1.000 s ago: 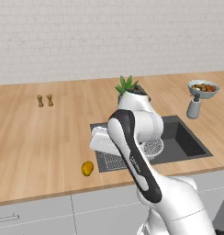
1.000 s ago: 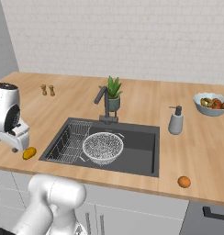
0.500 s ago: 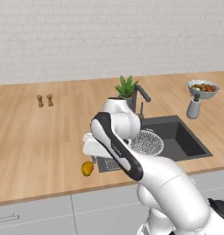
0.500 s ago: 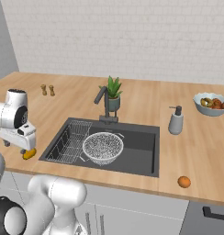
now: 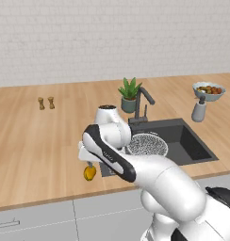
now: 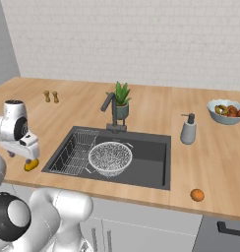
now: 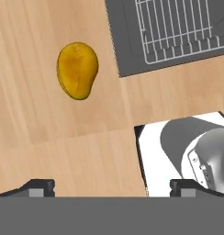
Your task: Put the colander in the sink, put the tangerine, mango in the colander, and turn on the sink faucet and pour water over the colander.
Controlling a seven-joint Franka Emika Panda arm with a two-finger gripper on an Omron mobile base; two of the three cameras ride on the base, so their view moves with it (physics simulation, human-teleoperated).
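The mango [image 7: 77, 70] lies on the wooden counter just left of the sink [image 6: 151, 162], close to the front edge [image 5: 90, 172] [image 6: 31, 165]. My gripper [image 7: 111, 188] hovers near it, open and empty, with the mango ahead and off to one side of the fingertips. The hand [image 5: 87, 155] [image 6: 29, 146] is not yet right over the fruit. The colander [image 5: 146, 144] [image 6: 110, 157] rests in the sink basin [image 5: 192, 141]. The tangerine [image 6: 197, 195] sits on the counter right of the sink near the front edge. The faucet [image 5: 144, 101] [image 6: 111, 110] stands behind the basin.
A wire rack [image 6: 75, 150] [image 7: 178, 27] lies in the sink's left part. A potted plant [image 5: 130, 94], a soap bottle [image 6: 189, 130] and a fruit bowl [image 6: 227, 110] stand at the back and right. Two small shakers [image 5: 46, 102] stand far left.
The arm has lowered toward the mango at the counter's front. The gripper stays open; no object has moved.
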